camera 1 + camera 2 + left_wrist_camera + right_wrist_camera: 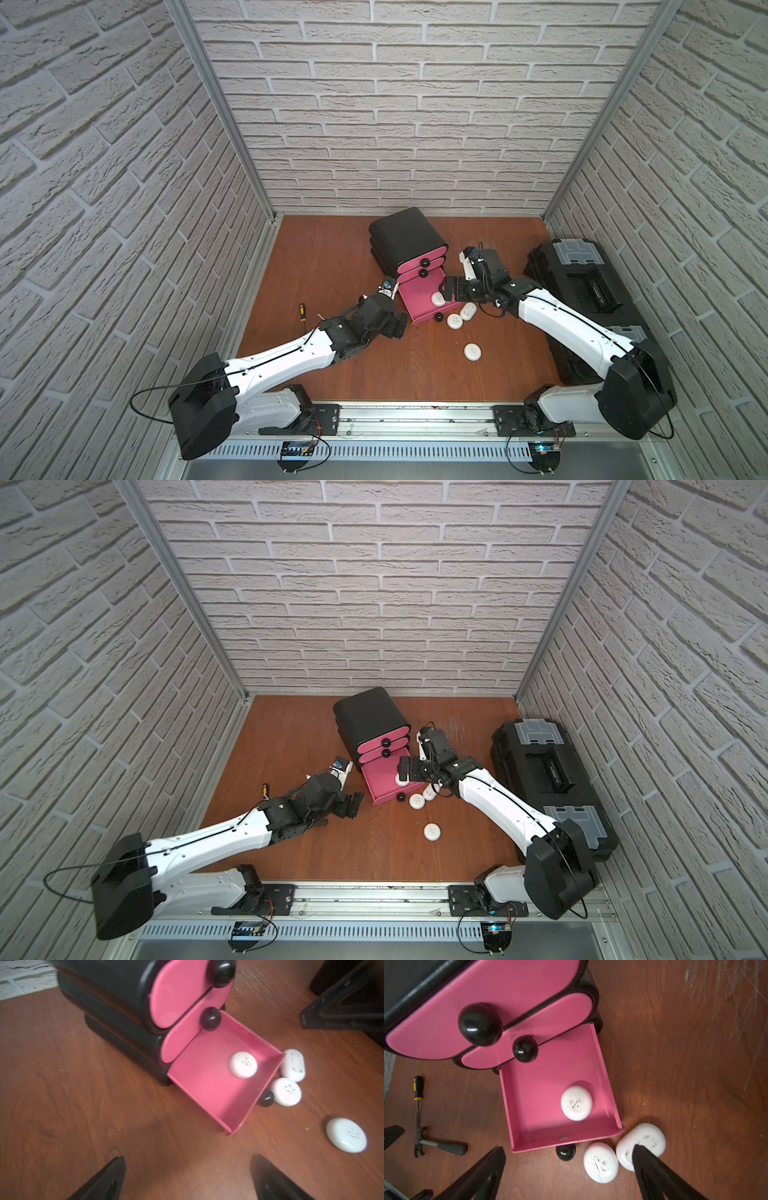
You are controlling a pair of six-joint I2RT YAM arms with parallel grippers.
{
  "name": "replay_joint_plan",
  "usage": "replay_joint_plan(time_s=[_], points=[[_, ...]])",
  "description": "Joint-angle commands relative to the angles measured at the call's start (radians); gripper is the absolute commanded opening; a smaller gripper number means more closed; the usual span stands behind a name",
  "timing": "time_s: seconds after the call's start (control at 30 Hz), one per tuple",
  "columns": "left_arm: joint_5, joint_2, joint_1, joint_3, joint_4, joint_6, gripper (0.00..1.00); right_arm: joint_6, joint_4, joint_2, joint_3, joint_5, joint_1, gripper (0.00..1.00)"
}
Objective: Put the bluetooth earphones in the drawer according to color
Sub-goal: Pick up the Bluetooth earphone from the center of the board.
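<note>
Left fingers (274,1184) and right fingers (652,1176) splayed wide, empty, smooth white pebble case (576,1103) inside pink drawer (533,1101)

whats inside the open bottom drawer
One white earphone case lies on the bottom drawer's pink floor, nothing else visible. The drawer's rear, under the cabinet, is covered.

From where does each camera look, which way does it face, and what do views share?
Both top views: high in front, looking down at the brown wooden table; left arm and right arm show.
Left wrist: low beside the black plastic cabinet, facing its open pink bottom drawer; left gripper tips show.
Right wrist: above that drawer, looking down; right gripper tips show.
All share the white pebble-shaped case inside.
</note>
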Motion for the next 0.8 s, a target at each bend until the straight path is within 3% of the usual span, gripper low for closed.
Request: replay_joint_plan(time_s=[0.0,0.2,0.4,0.77], points=[[-0.047,0.062,-0.071,0.079,-0.031,-0.053,0.98,-0.017,-0.052,-0.096,-0.055,0.095,-0.002,1.0],[-0.056,0.238,-0.184,0.224,-0.054,-0.088,0.98,0.039,-0.12,-0.236,-0.146,0.28,-0.022,0.99],[-0.059,0.438,-0.271,0.407,-0.109,-0.094,0.98,0.164,-0.222,-0.295,-0.19,0.549,-0.049,0.99],[0.041,0.736,-0.293,0.695,-0.258,-0.106,0.95,0.215,-0.219,-0.384,-0.274,0.569,-0.144,0.99]])
